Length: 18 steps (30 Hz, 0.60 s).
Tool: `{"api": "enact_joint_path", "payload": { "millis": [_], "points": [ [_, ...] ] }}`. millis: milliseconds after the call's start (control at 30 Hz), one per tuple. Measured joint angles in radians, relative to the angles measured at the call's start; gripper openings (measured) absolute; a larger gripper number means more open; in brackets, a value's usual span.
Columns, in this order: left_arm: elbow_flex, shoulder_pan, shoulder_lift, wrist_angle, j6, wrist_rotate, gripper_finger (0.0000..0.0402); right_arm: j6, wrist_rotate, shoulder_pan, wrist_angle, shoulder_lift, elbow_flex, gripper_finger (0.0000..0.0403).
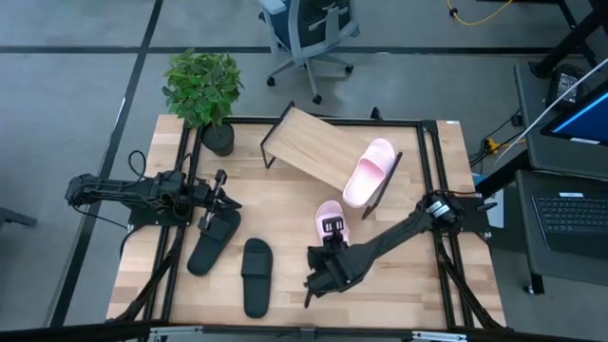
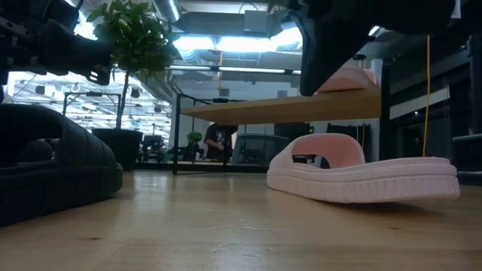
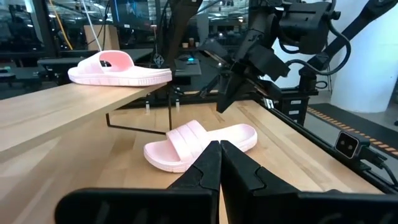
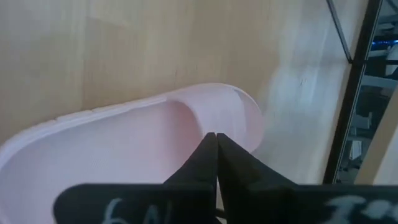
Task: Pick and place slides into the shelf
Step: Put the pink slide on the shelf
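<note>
The shelf (image 1: 309, 147) stands slanted at the table's far middle. One pink slide (image 1: 369, 173) lies on its right end, sole down. A second pink slide (image 1: 329, 217) lies flat on the table in front of the shelf (image 3: 199, 142). My right gripper (image 4: 216, 134) hovers shut just above this slide's strap, pointing slantwise down, clear of it in the low view (image 2: 305, 90). Two black slides (image 1: 214, 237) (image 1: 256, 275) lie on the table at the near left. My left gripper (image 3: 219, 144) waits shut at the left, level, above the table (image 1: 224, 198).
A potted plant (image 1: 202, 90) stands at the table's far left corner. Black frame rails (image 1: 432, 171) run along the table's sides. The shelf's left part (image 3: 56, 118) is bare board. An office chair (image 1: 309, 33) stands beyond the far edge.
</note>
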Motion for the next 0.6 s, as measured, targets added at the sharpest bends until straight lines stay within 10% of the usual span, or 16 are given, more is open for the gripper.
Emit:
{"api": "enact_joint_path", "payload": {
  "millis": [600],
  "points": [
    [0.0,0.0,0.0,0.001,0.0,0.0,0.0,-0.053,-0.058,-0.014,0.003,0.0,-0.001,0.0078]
  ]
}}
